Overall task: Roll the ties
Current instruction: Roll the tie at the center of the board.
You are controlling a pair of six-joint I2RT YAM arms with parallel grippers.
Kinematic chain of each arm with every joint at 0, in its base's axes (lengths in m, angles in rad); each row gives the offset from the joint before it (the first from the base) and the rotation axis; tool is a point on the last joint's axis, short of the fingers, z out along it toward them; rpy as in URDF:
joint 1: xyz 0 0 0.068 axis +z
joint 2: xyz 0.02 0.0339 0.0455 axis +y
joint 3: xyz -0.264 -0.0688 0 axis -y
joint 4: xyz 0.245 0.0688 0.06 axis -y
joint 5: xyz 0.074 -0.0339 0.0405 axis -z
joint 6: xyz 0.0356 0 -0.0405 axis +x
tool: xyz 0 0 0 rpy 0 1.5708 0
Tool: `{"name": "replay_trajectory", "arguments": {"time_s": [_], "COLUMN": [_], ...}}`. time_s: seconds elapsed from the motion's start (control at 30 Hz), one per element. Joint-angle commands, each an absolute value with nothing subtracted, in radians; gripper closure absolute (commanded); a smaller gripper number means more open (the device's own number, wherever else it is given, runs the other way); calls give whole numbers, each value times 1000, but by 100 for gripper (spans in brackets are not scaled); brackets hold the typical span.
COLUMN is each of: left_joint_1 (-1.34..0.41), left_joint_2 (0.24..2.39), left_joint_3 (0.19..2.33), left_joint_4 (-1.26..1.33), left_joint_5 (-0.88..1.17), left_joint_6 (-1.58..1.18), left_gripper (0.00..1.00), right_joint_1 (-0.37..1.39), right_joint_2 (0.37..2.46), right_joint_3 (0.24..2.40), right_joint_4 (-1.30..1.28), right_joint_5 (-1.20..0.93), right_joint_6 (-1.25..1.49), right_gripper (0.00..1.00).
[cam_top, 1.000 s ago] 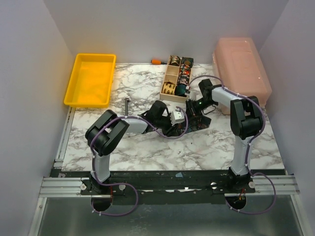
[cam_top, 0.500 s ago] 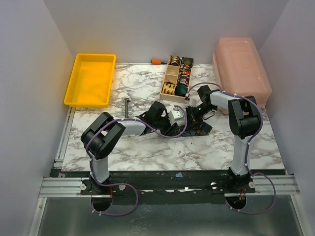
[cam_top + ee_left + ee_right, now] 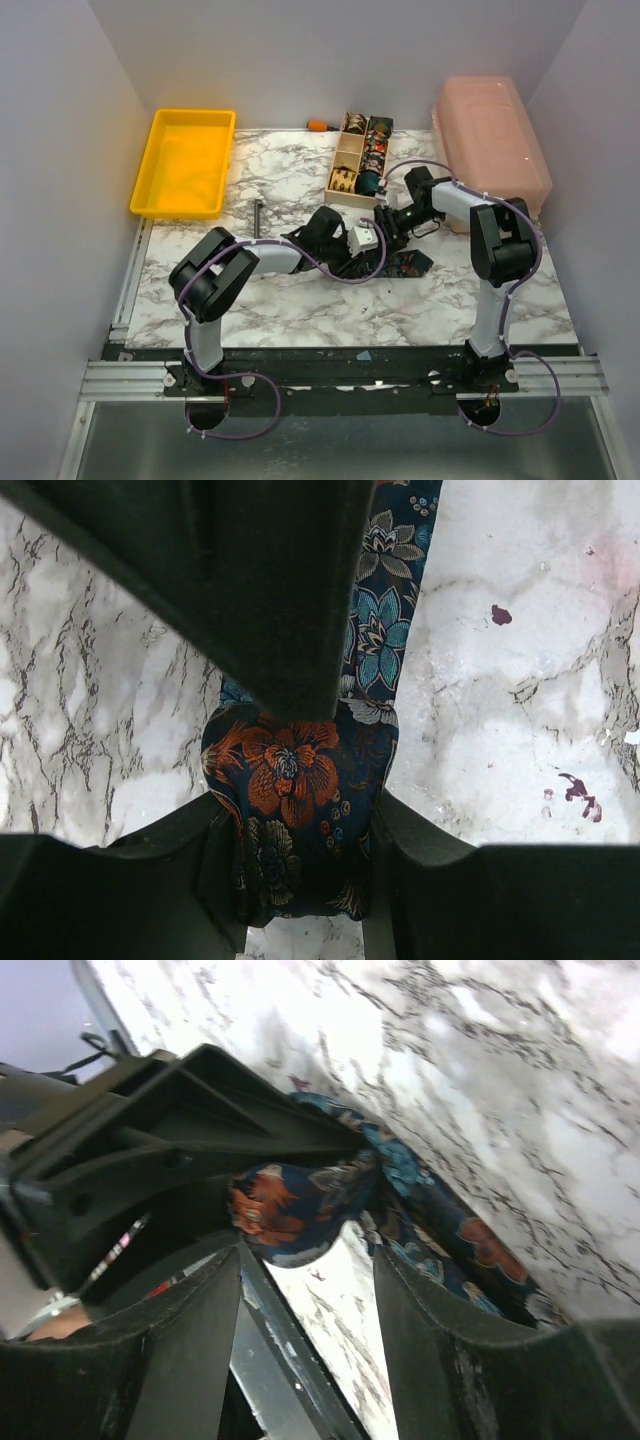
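Got the coil of the floral tie (image 3: 290,770) pinched in the left gripper (image 3: 298,825) to stop unwinding. Got the right gripper (image 3: 308,1255) gaping empty just beside it, probably lining up a grab.

Lab cell: white walls (image 3: 60,150), aluminium rail (image 3: 130,378)

Right gripper (image 3: 310,1260): jaws now stand well apart; a second ago they were nearly closed.
Right arm (image 3: 495,240): wrist drawn back toward the wooden box (image 3: 345,155) after dipping toward the table's middle half a second ago.
Floral tie (image 3: 412,265): flat tail now lies further right, more exposed.
Left arm (image 3: 212,280): elbow slightly nearer the near edge.
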State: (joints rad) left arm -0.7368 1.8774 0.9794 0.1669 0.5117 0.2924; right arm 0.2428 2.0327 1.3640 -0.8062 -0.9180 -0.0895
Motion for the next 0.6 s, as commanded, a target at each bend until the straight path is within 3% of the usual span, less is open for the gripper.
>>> {"name": "replay_trajectory", "arguments": {"time_s": [0.0,0.2,0.3,0.37,0.47,0.57], "left_joint_1": [-754,-756,-757,-756,-756,-753], "left_joint_2": [1931,1937,1938,1941,1942,1932], "left_joint_3": [952,969,972,982,992,989], "left_joint_4": [24,13,14,8,7,34], "left_joint_5": [437,436,435,436,445,479], "left_joint_6": [339,342,354,356,358,356], "left_gripper": [77,75,74,73,68,51], "right_joint_1": [252,290,290,290,288,276], "right_joint_2": [2029,2092,2112,2118,2116,2121], "right_joint_3": [1385,1382,1359,1341,1323,1308], "right_joint_4": [-778,-766,-757,-742,-726,-729], "right_joint_5": [-1060,-1027,-965,-947,-898,-858], "right_joint_6": [-21,-24,-35,-29,-34,-58], "right_gripper": [41,43,49,62,96,100]}}
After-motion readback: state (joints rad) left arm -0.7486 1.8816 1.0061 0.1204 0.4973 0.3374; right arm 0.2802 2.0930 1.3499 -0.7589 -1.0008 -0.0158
